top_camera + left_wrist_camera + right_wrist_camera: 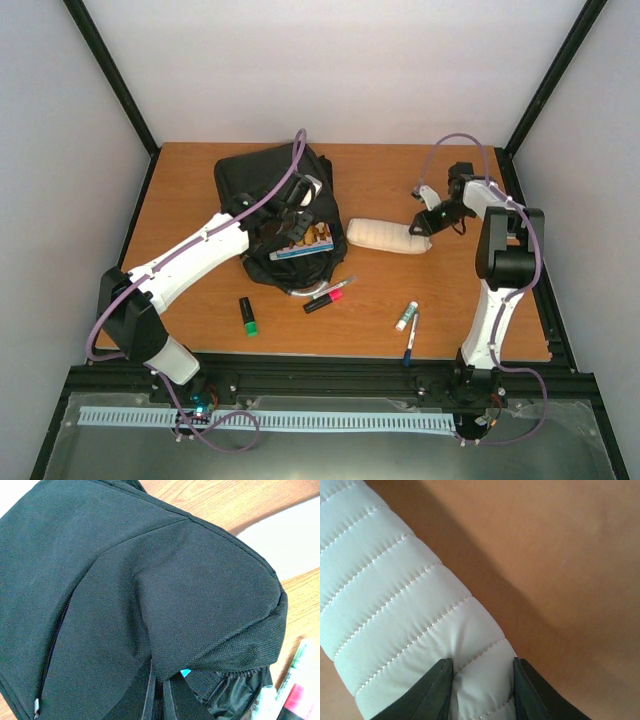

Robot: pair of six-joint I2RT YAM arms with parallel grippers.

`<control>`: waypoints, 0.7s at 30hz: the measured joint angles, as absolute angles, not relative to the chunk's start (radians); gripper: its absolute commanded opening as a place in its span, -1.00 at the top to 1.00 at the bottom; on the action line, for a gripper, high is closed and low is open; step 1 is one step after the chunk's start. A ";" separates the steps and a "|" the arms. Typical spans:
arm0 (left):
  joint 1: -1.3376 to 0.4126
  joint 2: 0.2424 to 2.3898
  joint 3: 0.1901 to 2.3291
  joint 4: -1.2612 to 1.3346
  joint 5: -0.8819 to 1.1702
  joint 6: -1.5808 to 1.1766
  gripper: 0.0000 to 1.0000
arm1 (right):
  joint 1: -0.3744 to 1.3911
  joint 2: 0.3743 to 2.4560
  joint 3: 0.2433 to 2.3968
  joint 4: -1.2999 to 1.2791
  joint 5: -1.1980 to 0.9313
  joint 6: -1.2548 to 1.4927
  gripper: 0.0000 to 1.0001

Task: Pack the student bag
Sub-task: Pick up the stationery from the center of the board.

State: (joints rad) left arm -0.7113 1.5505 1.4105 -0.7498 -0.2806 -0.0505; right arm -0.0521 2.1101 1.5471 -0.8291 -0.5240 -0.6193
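- Student bag [255, 180] lies at the far left of the table [180, 190] seen from above, its mouth open. The left gripper [292, 205] sits closed at that mouth. The right gripper [424, 226] is at the right end of the white pouch [385, 237].
- Left wrist: the black student bag [125, 580] fills the view ahead of the fingers, with markers [292, 680] at the lower right.
- Right wrist: both fingers [432, 692] pinch the end of the quilted white pouch [395, 615] between them, and bare table [560, 555] lies beyond.

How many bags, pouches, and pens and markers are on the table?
student bag: 1
white pouch: 1
pens and markers: 5 plain to see
Total: 7. Another pen may be tucked against the bag; I cannot tell.
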 measured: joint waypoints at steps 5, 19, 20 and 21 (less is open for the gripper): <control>-0.711 1.551 1.411 -0.751 -0.279 -0.051 0.98 | -0.067 1.995 1.391 -0.894 -0.515 -0.567 0.28; -0.711 1.551 1.411 -0.756 -0.275 -0.053 0.97 | -0.076 1.621 1.143 -0.886 -0.434 -0.597 -0.16; -0.711 1.551 1.411 -0.756 -0.275 -0.053 0.97 | -0.065 1.580 1.119 -0.863 -0.415 -0.615 -0.15; -0.711 1.551 1.411 -0.756 -0.275 -0.053 0.97 | -0.050 1.540 1.092 -0.840 -0.396 -0.633 -0.14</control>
State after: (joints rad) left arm -0.7113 1.5505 1.4109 -0.7563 -0.2752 -0.0528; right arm -0.0498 1.5402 1.0916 -0.8398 -0.3962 -0.6334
